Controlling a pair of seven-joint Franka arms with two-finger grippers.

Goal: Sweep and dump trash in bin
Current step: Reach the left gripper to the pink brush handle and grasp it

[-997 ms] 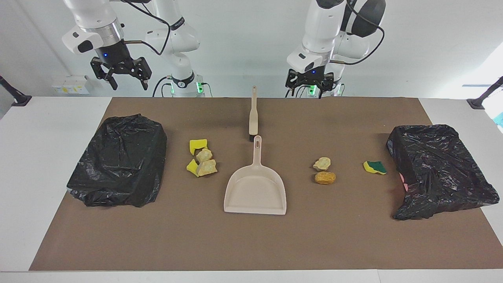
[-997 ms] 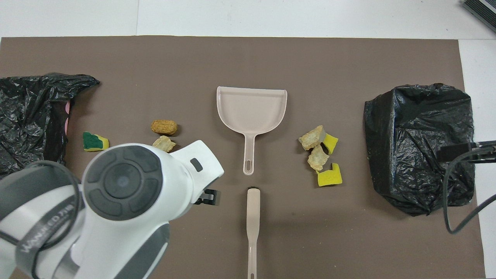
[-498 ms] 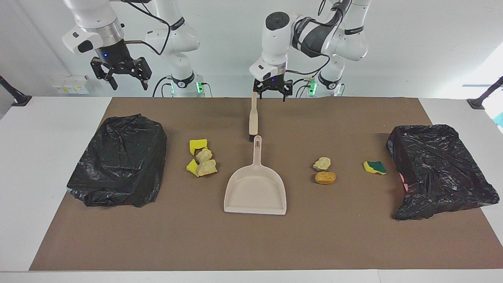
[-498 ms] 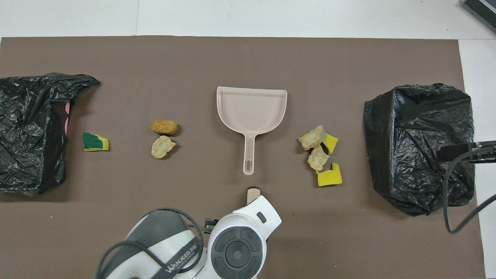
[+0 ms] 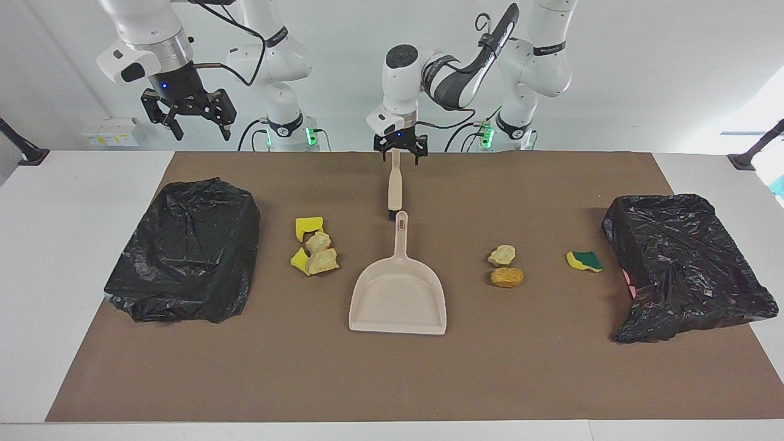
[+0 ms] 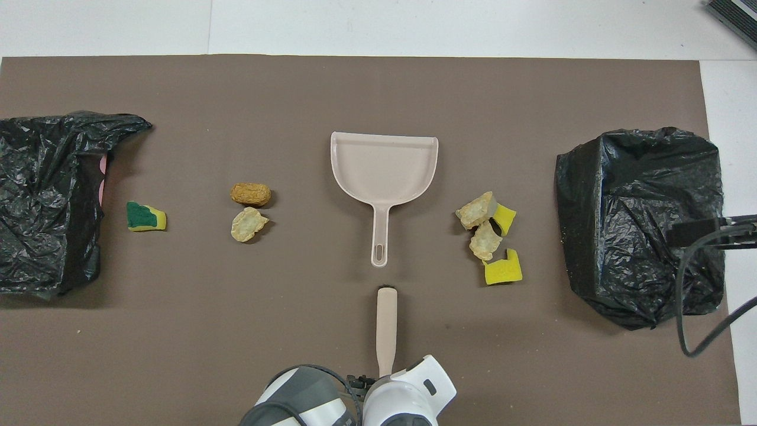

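Note:
Trash lies in two groups on the brown mat. Yellow sponge pieces and tan chunks (image 5: 313, 248) (image 6: 488, 236) sit toward the right arm's end. Two tan chunks (image 5: 505, 266) (image 6: 249, 223) and a yellow-and-green sponge piece (image 5: 584, 261) (image 6: 145, 216) lie toward the left arm's end. A beige dustpan (image 5: 398, 297) (image 6: 384, 165) rests mid-table, with a beige brush (image 5: 395, 187) (image 6: 387, 325) nearer the robots. My left gripper (image 5: 399, 158) is open, its fingers above the brush handle's end. High up, the right gripper (image 5: 188, 122) waits open above the table edge.
Two bins lined with black bags stand at the ends of the mat, one (image 5: 187, 248) (image 6: 641, 225) toward the right arm's end and one (image 5: 686, 263) (image 6: 47, 195) toward the left arm's end. The left arm's wrist (image 6: 408, 402) covers the brush handle's end from above.
The left arm has swung from its own end of the table to the middle and come down over the brush handle's end. The right arm has not moved.

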